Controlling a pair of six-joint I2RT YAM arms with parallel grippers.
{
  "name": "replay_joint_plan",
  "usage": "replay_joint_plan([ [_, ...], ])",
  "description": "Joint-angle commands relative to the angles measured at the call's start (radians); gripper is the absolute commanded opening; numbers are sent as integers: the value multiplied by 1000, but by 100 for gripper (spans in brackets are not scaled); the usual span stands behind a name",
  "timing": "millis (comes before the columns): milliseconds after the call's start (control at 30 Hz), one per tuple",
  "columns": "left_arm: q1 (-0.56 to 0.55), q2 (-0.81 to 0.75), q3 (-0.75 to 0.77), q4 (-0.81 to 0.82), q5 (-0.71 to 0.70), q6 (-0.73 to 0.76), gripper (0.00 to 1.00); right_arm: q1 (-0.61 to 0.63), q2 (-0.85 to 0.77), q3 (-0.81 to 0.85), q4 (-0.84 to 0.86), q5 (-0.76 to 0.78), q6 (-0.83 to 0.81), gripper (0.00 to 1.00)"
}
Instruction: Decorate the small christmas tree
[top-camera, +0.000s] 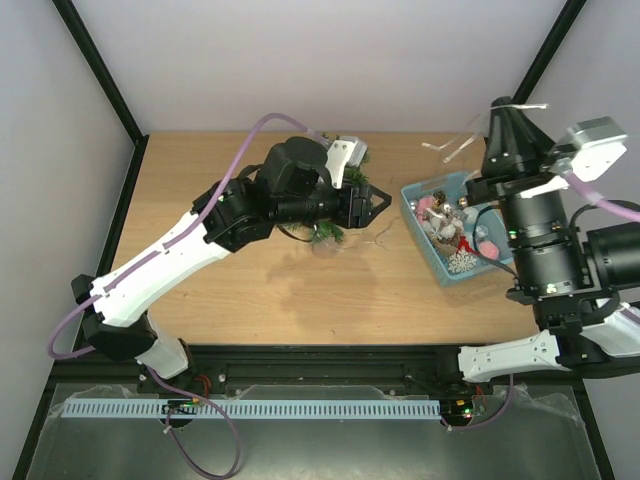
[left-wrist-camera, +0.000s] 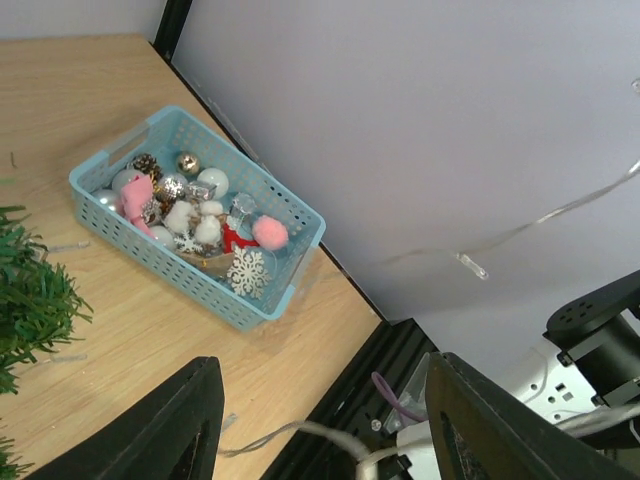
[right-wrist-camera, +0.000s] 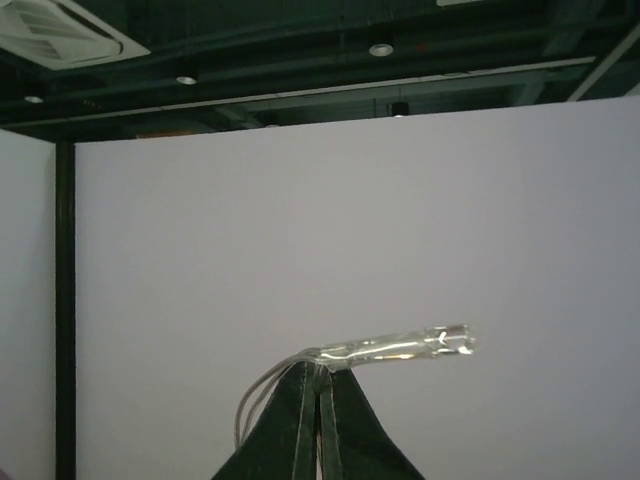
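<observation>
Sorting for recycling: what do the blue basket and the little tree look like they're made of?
Basket: likely matte light-blue plastic, judging by its moulded lattice walls. Tree: apparently artificial, dark-green plastic-looking needles, thin and bristly; exact material unclear.

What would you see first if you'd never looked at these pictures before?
Probably the light-blue basket on the right side of the table, full of ornaments, with a white snowflake among them. Next comes the right hand, raised high and pinching a string of tiny clear lights. The small christmas tree is mostly hidden under the left arm, mid-table.
</observation>
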Motion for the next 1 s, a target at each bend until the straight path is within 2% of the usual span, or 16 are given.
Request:
replay_joint_plan([
  [0,-6,43,114,-114,-10,106,58,5,32,30,33,-47,-65,1],
  [133,-16,91,242,-218,9,211,58,6,47,3,2,-47,-36,1],
  [233,-16,81,259,-262,-13,269,58,-4,40,-41,10,-45,-16,1],
  [433,-15,-10,176,-260,-30,349,61,-43,23,-47,-36,-54,45,1],
  [567,-17,-59,93,-209,93,416,62,-89,34,-46,-85,-74,101,1],
  [767,-49,-72,24,-181,161,469,63,-185,66,-40,-194,-122,211,1],
  [867,-64,-68,6,-146,166,478,63,-247,83,-27,-259,-158,284,1],
  [967,-76,-40,29,-135,112,489,62,-307,102,-18,-321,-201,349,1],
])
